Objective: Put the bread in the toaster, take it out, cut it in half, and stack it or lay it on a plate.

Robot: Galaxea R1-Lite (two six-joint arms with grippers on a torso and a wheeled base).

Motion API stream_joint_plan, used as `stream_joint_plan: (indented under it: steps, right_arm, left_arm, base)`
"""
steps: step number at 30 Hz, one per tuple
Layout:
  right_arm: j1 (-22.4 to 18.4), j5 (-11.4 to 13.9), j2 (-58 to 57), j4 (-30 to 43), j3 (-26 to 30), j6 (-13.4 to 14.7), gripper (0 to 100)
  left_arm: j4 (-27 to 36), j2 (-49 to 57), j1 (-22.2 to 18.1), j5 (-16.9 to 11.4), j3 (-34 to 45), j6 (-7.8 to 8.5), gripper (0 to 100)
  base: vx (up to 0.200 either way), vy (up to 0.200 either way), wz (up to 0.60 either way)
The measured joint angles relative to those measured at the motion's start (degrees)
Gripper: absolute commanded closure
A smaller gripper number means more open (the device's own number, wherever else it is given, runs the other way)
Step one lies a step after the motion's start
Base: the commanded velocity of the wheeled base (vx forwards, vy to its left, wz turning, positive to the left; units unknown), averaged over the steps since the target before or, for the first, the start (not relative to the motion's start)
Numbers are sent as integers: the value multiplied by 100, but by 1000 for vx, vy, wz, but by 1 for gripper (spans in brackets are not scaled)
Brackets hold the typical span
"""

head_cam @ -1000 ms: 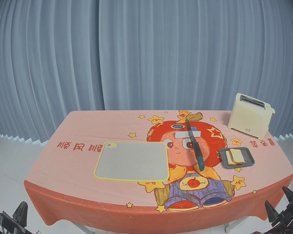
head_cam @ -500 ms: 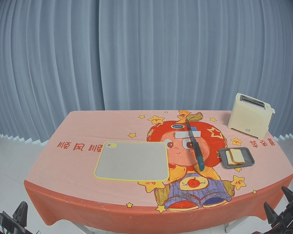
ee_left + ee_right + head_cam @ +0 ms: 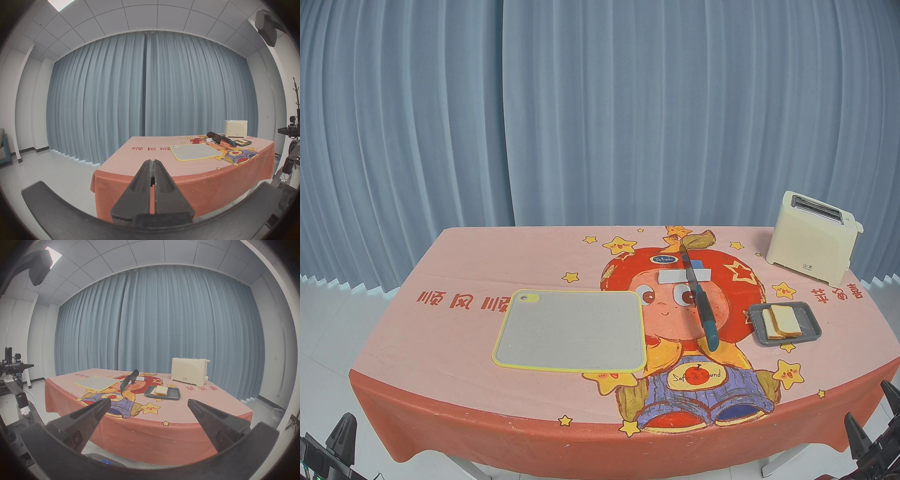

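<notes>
1. Left gripper: held low off the near left corner of the table, a little above the level of its top, fingertips pointing toward the table. Its jaws are pressed together with nothing between them.
2. Right gripper: held low off the near right corner, also a little above the tabletop and aimed at the table. Its jaws stand wide apart and hold nothing.
3. Bread: two slices, overlapping, in the left part of a grey plate on the right side of the table. Their long sides run near to far.
4. Toaster: cream, upright, at the far right, just beyond the plate. Slots face up, and the long axis runs roughly left to right.
5. Knife: lies between the cutting board and the plate. Its long axis runs near to far, teal handle at the near end, and the blade crosses a small white and blue block.
6. Cutting board: grey with a yellow rim, flat at centre left.
7. Curtain: blue-grey, behind the table.
</notes>
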State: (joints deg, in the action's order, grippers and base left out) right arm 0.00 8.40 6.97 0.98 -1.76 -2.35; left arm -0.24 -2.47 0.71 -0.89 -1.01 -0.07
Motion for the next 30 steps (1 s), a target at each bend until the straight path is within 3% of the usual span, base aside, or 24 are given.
stream_joint_plan:
  steps: [30]
  right_arm:
    - [0, -13, -568, -29, 9, 9, 0]
  left_arm:
    - [0, 0, 0, 0, 0, 0, 100]
  base:
    - [0, 0, 0]
